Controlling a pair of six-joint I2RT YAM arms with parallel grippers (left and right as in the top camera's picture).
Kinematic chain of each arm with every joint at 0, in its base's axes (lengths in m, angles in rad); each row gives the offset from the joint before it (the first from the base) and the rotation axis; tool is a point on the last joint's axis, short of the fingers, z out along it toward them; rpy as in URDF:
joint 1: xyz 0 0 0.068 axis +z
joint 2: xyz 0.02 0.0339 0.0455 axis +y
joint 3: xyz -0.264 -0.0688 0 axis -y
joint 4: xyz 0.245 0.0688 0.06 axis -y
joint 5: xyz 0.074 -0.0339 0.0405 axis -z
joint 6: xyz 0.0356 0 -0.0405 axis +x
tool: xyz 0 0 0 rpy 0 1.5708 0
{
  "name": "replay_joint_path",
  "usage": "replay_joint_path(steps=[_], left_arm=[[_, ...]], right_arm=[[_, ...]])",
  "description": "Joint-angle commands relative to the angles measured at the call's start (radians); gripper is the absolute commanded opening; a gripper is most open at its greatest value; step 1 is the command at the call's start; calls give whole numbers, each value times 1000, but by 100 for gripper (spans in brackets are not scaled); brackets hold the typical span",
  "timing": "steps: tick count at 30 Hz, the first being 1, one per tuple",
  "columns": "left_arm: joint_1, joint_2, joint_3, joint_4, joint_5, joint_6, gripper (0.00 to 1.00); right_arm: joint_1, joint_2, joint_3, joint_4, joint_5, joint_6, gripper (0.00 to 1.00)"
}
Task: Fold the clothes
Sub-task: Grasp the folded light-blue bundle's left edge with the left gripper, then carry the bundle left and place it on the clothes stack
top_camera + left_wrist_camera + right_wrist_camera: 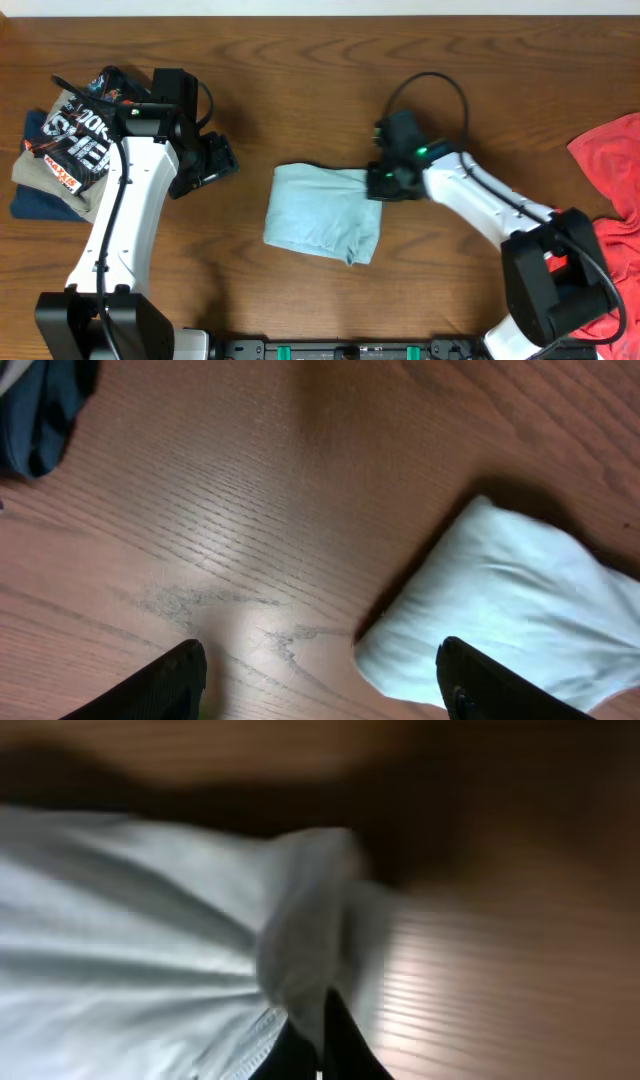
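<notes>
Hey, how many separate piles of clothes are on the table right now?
3: a mixed stack at far left, the folded pale blue T-shirt mid-table, a coral-red garment at the right edge. The stack may hide more items.

Tee (322, 212) mid table (300, 60), clothes pile (65, 150) far L, loose garment (610, 160) far R, R hand (375, 185) prob. on tee's R edge.

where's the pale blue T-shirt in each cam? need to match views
Overhead: T-shirt folded at centre, right gripper at its right edge.
Left wrist: lower right, most of the shirt, beyond the open fingertips.
Right wrist: fills the left half, bunched at the closed fingertips.
Shared landmark: the wood-grain table.
</notes>
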Motion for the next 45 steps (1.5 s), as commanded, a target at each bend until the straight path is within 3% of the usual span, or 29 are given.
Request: replay_joint_path(steps=[1, 3, 6, 9, 16, 28, 33, 38, 41, 42, 43, 44, 45], left_arm=[[3, 2, -12, -1, -4, -6, 75], [1, 2, -23, 6, -4, -5, 75], [-8, 2, -50, 31, 16, -5, 76], [-27, 2, -97, 83, 93, 24, 79], [-117, 5, -212, 299, 313, 180, 87], [-286, 154, -230, 570, 336, 186, 99], [-309, 267, -230, 659, 498, 216, 99], [-323, 368, -230, 671, 568, 216, 98], [-337, 408, -230, 661, 570, 216, 79], [-340, 414, -230, 661, 568, 217, 66], [-340, 414, -230, 662, 568, 228, 50], [-340, 414, -230, 667, 560, 240, 24], [-337, 411, -228, 669, 550, 247, 6]], right_arm=[[-84, -23, 8, -94, 161, 11, 1], [-116, -23, 8, -160, 193, -10, 6], [-135, -23, 8, -217, 197, -55, 39], [-135, -23, 8, -253, 198, -79, 54], [-137, -24, 8, -354, 255, -84, 54], [-136, -65, 8, -396, 257, -95, 56], [-136, -66, 8, -402, 256, -95, 56], [-137, -66, 8, -400, 257, -95, 56], [-137, -66, 8, -399, 257, -95, 56], [-137, -66, 8, -398, 257, -95, 56], [-137, -66, 8, -398, 258, -95, 56], [-137, -66, 8, -399, 262, -95, 56], [-137, -66, 8, -400, 268, -95, 56]])
